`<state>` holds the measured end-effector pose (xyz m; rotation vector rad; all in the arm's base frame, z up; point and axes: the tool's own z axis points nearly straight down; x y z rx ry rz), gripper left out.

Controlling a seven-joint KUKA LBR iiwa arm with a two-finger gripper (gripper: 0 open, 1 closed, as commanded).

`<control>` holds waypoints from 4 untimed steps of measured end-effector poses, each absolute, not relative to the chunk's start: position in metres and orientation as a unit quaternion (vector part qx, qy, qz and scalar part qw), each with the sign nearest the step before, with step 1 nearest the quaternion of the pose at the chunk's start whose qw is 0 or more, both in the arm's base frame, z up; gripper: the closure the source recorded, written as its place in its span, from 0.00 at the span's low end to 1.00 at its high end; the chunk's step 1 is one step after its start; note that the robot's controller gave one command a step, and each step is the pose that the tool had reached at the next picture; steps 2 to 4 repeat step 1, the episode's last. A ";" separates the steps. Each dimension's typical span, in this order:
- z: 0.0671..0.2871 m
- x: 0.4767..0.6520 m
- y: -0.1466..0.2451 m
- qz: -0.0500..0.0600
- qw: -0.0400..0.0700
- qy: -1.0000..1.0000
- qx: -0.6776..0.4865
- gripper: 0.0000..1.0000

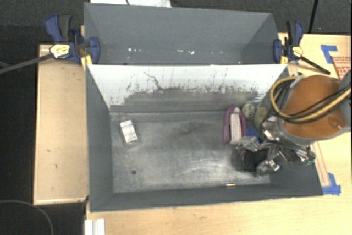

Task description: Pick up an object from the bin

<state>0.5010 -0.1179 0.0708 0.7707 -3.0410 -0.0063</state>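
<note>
Grey metal bin (pixel 181 154), floor scuffed and mostly bare. Low in the lower right corner of that floor, the gripper (pixel 259 163), hung under an orange-covered wrist (pixel 311 110) looped with black and yellow cables and reaching in from the right of the frame. Directly beneath the gripper, and showing at its left side, a dark, blackish lump (pixel 247 159) on the bin floor; outline too murky to name more closely. Touching the metal parts or merely lying under them: cannot tell. Open or closed: cannot tell either, with the wrist and its clutter masking the tips.

Just above the lump, toward the middle right of the frame, a purple and pink package (pixel 234 125), lying lengthwise up and down. Beside its upper right end, a small round grey-green thing (pixel 250 111), near the back wall. Between package and wrist, a scrap of blue (pixel 251 132), kind unclear.

Far off on the left side of the floor, well apart from all this, a small crinkled white packet (pixel 128 131), lying alone.
</note>
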 end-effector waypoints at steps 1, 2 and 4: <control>0.217 0.502 -0.125 0.002 -0.004 -0.959 0.285 1.00; 0.217 0.502 -0.125 0.002 -0.004 -0.959 0.285 1.00; 0.217 0.502 -0.125 0.002 -0.004 -0.959 0.285 1.00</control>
